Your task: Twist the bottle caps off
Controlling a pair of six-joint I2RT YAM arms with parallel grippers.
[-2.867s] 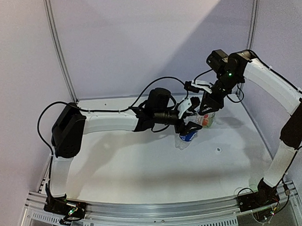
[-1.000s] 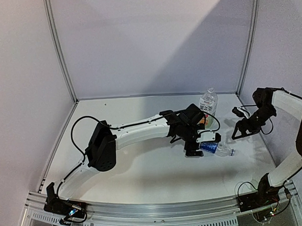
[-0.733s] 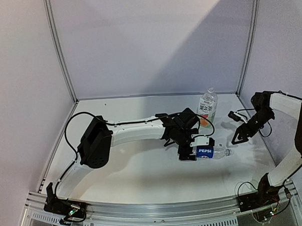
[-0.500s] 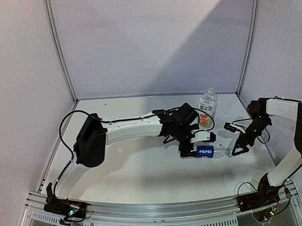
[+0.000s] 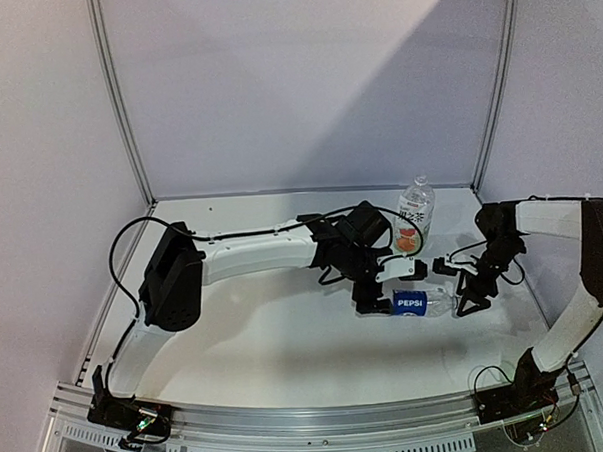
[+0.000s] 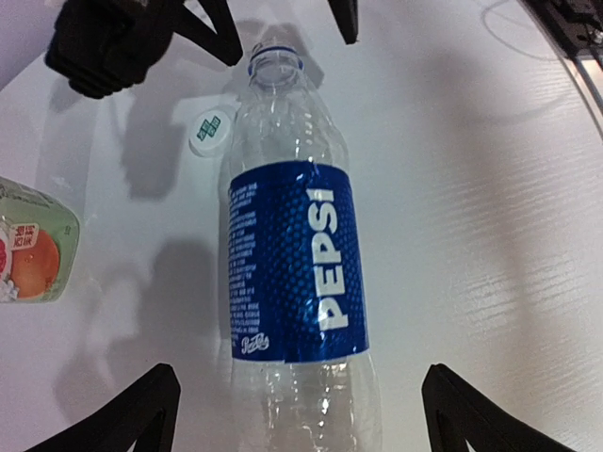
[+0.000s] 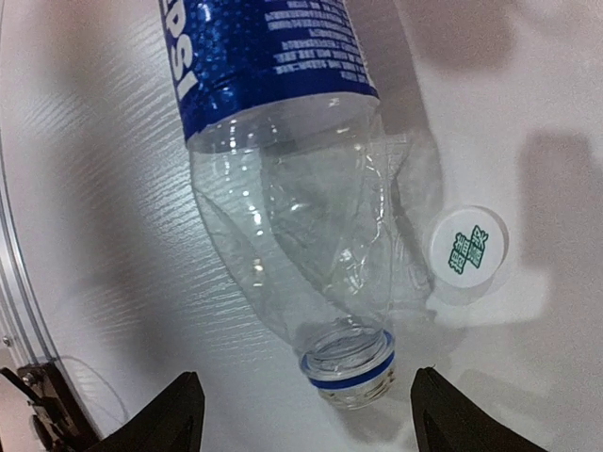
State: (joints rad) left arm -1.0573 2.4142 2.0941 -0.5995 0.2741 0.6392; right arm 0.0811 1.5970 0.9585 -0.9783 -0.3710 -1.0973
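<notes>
On the white table [image 5: 287,357] the left arm [image 5: 253,256] stretches across to about 3 o'clock. The right arm [image 5: 556,215], which hung back by the right wall a second ago, has swung in to meet it. Between them the Pepsi bottle [image 5: 410,302] lies flat, label up, mouth toward the right arm. A second ago it lay skewed and a little further right, so it has been squared up. The tea bottle [image 5: 414,213] stands upright at its 12 o'clock, where it stood a second ago; its top is too small to read. The left gripper [image 6: 300,410] straddles the Pepsi bottle's base, jaws wide apart and clear of both sides. The right gripper [image 7: 306,405] hovers at the mouth, jaws likewise spread, gripping nothing. That mouth is open, with only its blue ring [image 7: 349,367] left on the neck. The white cap [image 7: 468,247] lies loose beside the bottle's shoulder, between 1 and 2 o'clock from the mouth in the right wrist view. The blue cap is nowhere in view. The Pepsi bottle looks finished: the right gripper has arrived at a neck with nothing to turn.
</notes>
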